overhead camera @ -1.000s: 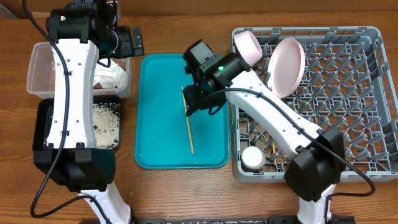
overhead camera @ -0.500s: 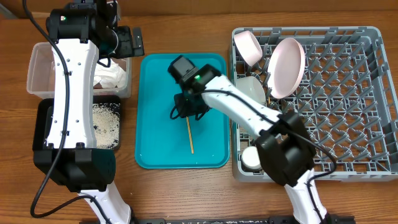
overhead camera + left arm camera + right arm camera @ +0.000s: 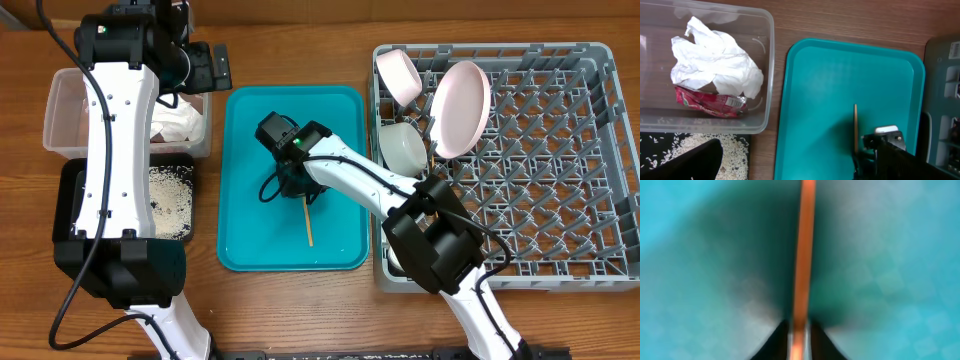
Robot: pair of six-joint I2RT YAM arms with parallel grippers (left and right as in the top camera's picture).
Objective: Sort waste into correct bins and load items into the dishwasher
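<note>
A thin wooden chopstick [image 3: 307, 222] lies on the teal tray [image 3: 245, 130]. My right gripper [image 3: 298, 190] is down on its middle. In the right wrist view the fingertips [image 3: 800, 335] are shut on both sides of the chopstick [image 3: 802, 255]. My left gripper [image 3: 213, 65] hangs open and empty over the right end of the clear tub [image 3: 58, 100]. The tub holds the crumpled napkin [image 3: 715, 60] and the red wrapper [image 3: 710, 102]. Rice [image 3: 170, 200] lies in the black tray [image 3: 70, 200]. The plate [image 3: 460, 105] and two bowls [image 3: 398, 75] [image 3: 403, 145] stand in the grey rack [image 3: 560, 170].
A small white cup [image 3: 405, 255] sits in the rack's front left corner, partly under my right arm. The rack stands close against the teal tray's right edge. Bare wooden table [image 3: 300, 300] shows in front of the tray.
My right gripper has moved left and down along the chopstick onto the tray and has closed on it. The left arm has not moved.
</note>
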